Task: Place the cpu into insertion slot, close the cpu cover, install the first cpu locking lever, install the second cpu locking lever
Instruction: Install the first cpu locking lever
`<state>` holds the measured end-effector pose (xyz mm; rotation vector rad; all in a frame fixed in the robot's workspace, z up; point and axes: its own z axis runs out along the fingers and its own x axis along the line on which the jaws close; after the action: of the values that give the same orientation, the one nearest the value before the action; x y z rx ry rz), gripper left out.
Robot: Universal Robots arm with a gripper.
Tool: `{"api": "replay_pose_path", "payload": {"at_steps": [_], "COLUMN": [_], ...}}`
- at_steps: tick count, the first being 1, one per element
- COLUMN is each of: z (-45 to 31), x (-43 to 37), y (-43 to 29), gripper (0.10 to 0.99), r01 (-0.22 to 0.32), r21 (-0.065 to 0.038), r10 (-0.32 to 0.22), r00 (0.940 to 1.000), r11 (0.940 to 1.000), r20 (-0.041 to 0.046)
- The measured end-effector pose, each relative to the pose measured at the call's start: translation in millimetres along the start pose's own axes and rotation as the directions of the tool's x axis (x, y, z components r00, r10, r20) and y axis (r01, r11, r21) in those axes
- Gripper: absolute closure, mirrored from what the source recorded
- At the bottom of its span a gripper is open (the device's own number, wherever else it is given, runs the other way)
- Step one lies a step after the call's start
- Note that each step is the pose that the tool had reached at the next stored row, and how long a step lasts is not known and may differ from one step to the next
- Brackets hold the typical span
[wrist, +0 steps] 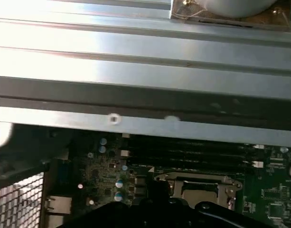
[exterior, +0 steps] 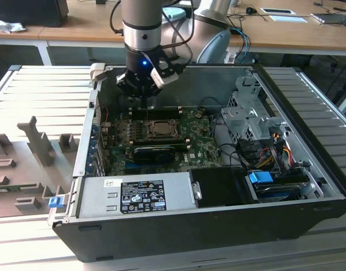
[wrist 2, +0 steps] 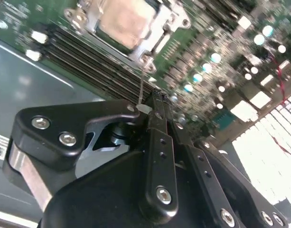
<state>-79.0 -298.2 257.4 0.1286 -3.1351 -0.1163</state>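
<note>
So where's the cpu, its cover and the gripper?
the cpu [wrist 2: 124, 21]: second wrist view, on its pale metal top.
the cpu cover [wrist 2: 150, 45]: second wrist view, on the frame edge beside the cpu.
the gripper [wrist 2: 152, 102]: second wrist view, where its closed fingertips meet.

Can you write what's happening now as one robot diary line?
cpu: seated | cpu cover: down around cpu | gripper: shut, close beside cover

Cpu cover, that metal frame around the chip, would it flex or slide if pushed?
The cpu cover looks like thin windowed sheet metal, so probably light and slightly springy. It seems fastened around the cpu, so it would likely pivot, not slide.
</note>
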Motion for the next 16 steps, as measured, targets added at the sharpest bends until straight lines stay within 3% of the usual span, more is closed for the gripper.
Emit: {"api": "replay_pose_path", "payload": {"at_steps": [3, 4, 5, 6, 12, 16], "z": [0.6, 0.7, 1.3, 3.6, 14.8, 18.4], "x": [-26.2, -33.9, -35.3, -35.5, -36.8, -39.2], "y": [-2.1, -2.9, -3.0, -3.0, -4.0, -4.2], "gripper": [0.98, 0.98, 0.98, 0.98, 0.98, 0.98], "r01": [0.0, 0.0, 0.0, 0.001, 0.012, 0.011], "r21": [0.0, -0.005, -0.022, -0.031, -0.031, -0.03], "r10": [0.0, 0.0, 0.0, -0.001, -0.012, -0.011], "r00": [1.0, 1.0, 1.0, 1.0, 0.9999, 0.9999], "r11": [1.0, 1.0, 0.9997, 0.9995, 0.9995, 0.9995], "r20": [-0.0018, -0.0017, -0.0003, 0.0006, 0.0002, 0.0069]}}
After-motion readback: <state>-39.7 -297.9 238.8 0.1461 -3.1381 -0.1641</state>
